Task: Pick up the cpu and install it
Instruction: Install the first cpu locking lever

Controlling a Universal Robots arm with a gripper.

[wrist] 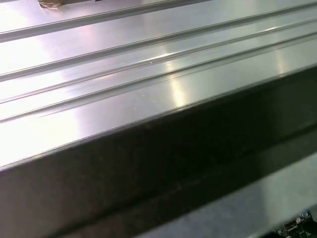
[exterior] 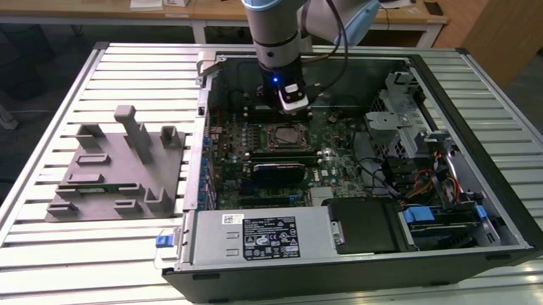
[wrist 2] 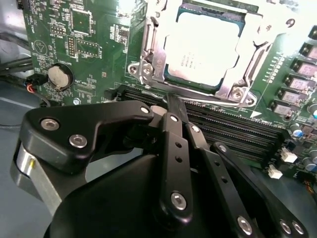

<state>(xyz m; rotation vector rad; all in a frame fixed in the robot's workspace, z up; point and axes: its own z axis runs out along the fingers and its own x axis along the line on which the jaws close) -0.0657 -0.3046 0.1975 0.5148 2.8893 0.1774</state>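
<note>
The cpu (wrist 2: pixel 207 45), a silvery-white square, lies seated in the motherboard socket, with the socket's metal frame (wrist 2: pixel 148 54) around it. In the second wrist view my gripper (wrist 2: pixel 172 105) is shut with nothing between its black fingers (wrist 2: pixel 174 144). Its tips hover just off the socket's edge, over the memory slots (wrist 2: pixel 233 131). In the exterior view the gripper (exterior: pixel 290 105) hangs inside the open computer case, a little behind the socket (exterior: pixel 284 136).
A grey tray (exterior: pixel 110 175) with upright fixtures lies on the ribbed table at the exterior view's left. The case walls (exterior: pixel 202 127), power supply (exterior: pixel 259 235), drive cage (exterior: pixel 398 101) and cables (exterior: pixel 424 184) crowd around the board. A dark case rim (wrist: pixel 163 163) crosses the first wrist view.
</note>
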